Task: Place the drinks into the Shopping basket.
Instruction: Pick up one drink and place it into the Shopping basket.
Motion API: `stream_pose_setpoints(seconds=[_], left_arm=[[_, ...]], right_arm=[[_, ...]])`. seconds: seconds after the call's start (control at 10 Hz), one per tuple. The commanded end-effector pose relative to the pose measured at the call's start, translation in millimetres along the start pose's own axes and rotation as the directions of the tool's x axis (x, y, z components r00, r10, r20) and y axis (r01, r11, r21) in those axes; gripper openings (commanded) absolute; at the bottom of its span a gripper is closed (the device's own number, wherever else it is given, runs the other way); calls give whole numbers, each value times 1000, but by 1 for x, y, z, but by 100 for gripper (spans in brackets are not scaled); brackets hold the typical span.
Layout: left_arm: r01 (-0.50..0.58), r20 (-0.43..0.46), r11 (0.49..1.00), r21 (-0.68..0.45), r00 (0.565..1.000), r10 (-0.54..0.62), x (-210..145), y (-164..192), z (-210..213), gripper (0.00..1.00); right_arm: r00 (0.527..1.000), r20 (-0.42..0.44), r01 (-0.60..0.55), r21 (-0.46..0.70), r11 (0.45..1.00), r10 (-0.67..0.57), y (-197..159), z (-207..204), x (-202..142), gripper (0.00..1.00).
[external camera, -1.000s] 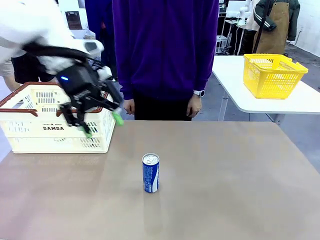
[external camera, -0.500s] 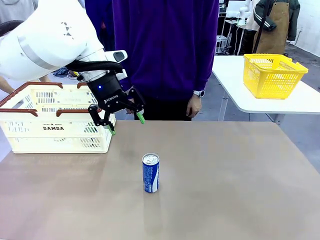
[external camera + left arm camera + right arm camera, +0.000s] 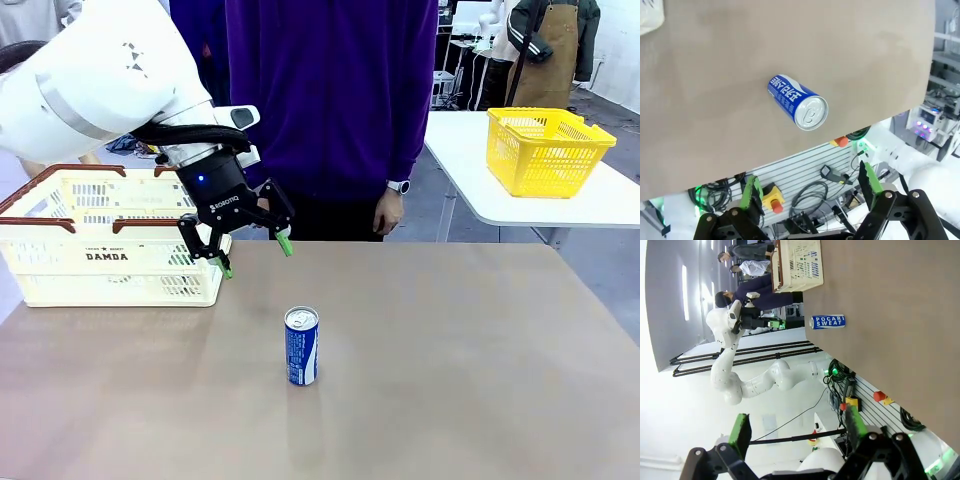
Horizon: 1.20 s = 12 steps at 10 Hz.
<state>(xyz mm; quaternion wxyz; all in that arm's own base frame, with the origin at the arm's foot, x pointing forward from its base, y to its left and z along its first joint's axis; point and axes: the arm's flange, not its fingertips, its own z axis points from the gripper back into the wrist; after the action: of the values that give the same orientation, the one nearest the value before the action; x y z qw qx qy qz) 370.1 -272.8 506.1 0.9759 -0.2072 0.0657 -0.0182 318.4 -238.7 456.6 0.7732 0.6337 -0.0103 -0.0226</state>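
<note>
Front view – left gripper point(image 3: 252, 256) spread, angled down beside Shopping basket point(image 3: 110, 238).

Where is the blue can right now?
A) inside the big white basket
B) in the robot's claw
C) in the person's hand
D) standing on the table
D: the blue can stands upright on the table, apart from the open left gripper.

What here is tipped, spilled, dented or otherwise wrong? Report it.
Nothing stands out. The blue can stands upright on the bare table, with no dent or spill visible. The cream basket sits square at the table's left side. The left gripper hangs beside the basket, jaws open and holding nothing.
</note>
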Motion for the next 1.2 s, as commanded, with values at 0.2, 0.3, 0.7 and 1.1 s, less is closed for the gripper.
stream_pose_setpoints(seconds=[0.2, 0.3, 0.7, 1.1], left_arm=[[-3, 45, 986, 164, 999, -4, -27, -48, -82, 100], [-13, 71, 981, 192, 997, 0, -31, -51, -96, 100], [-88, 140, 943, 321, 989, 45, -15, -56, -133, 100], [-53, 152, 933, 356, 988, -2, 9, -54, -153, 100]], right_arm=[[1000, -4, 10, -6, 1000, -10, 1, -1, -4, 100], [1000, -4, 10, -6, 1000, -10, 1, -1, -4, 100], [1000, -4, 10, -6, 1000, -10, 1, -1, -4, 100], [1000, -4, 10, -6, 1000, -10, 1, -1, -4, 100]])
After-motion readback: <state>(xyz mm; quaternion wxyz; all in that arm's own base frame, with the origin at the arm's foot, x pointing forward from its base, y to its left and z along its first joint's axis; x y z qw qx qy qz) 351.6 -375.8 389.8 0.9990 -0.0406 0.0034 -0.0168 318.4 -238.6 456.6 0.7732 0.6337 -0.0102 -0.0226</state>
